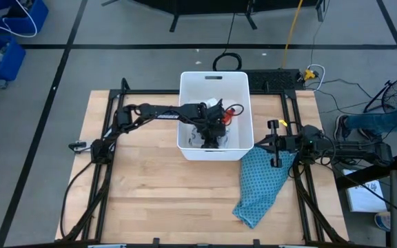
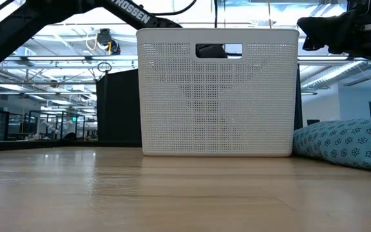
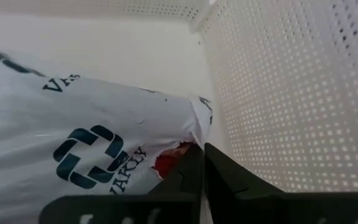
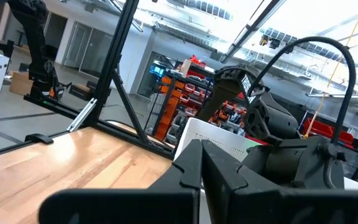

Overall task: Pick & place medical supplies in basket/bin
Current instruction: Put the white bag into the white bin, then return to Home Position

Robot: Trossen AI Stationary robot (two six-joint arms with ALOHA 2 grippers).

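Observation:
The white bin (image 1: pixel 212 76) stands at the table's middle, toward the far edge; in the low view its perforated wall (image 2: pixel 218 96) hides what lies inside. My left gripper (image 1: pixel 212 131) reaches down into it from the left and is shut (image 3: pixel 201 165). Beside its fingertips lies a silvery white packet with dark rings (image 3: pixel 86 149), with a red item (image 3: pixel 168 160) under its edge. Another red piece (image 1: pixel 234 110) shows by the bin's right wall. My right gripper (image 1: pixel 276 145) is shut (image 4: pixel 201 165) and holds nothing, hovering right of the bin over the teal cloth. My left gripper's shut fingers (image 3: pixel 219 171) point down into the bin, their tips right at the packet's edge (image 3: pixel 194 134) and the red item, near the bin's perforated wall (image 3: pixel 291 93). Whether they touch either one, I cannot tell.
The teal patterned cloth (image 1: pixel 264 182) lies crumpled right of the bin, reaching toward the near edge, and shows as a mound in the low view (image 2: pixel 350 142). Bare wood lies left of and in front of the bin. A black frame borders the table.

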